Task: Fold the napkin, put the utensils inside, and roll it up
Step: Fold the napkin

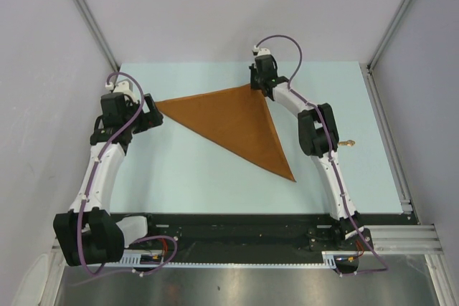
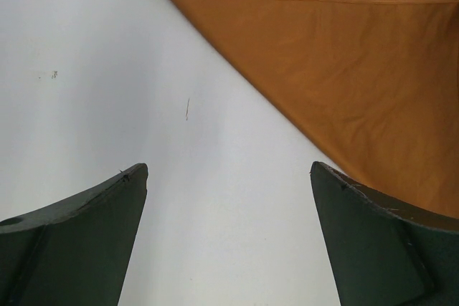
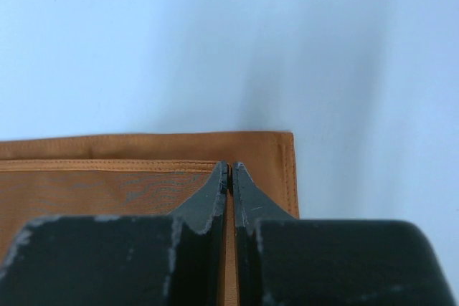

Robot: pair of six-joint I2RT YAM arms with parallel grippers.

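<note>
Our right gripper (image 3: pixel 229 168) is pressed together on the far corner of the napkin (image 3: pixel 107 177), which lies as a flat triangle; whether a layer is caught between the tips we cannot tell. Our left gripper (image 2: pixel 228 171) hangs spread wide over bare bench (image 2: pixel 107 69), with the cloth's pointed tip just ahead to its right. We judge the edges should be matched before release. The fork (image 1: pixel 348 143) lies well behind the right gripper. We see no container.
</note>
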